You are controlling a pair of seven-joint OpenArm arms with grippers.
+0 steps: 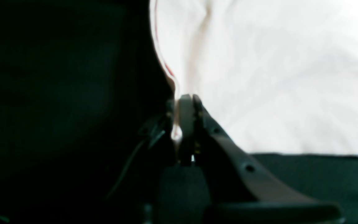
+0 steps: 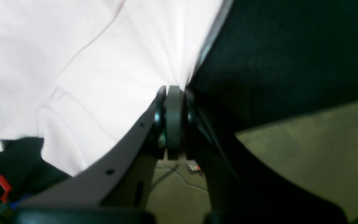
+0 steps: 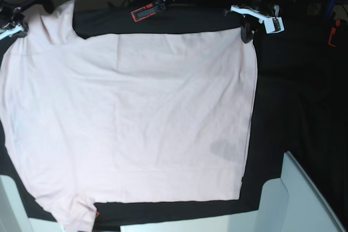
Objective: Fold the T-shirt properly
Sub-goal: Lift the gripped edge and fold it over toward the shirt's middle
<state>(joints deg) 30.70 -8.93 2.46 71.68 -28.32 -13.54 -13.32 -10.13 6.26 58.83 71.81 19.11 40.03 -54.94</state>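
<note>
1 T-shirt (image 3: pixel 136 118): pale pink, spread flat, plain side up, on 1 black table cloth (image 3: pixel 299 91). 2 grippers: left gripper (image 1: pixel 185 102) and right gripper (image 2: pixel 173 93), both pinched tight on the shirt's far edge. Step: first fold, probably. Next move likely needs both corners lifted together, evenly.

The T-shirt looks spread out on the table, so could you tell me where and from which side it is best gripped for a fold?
Grip the T-shirt at its corners, coming in from outside over the black table cloth. It lies flat, so only an edge gives the fingers a lip. The left gripper is shut on one far corner; the right gripper pinches an edge likewise.
</note>
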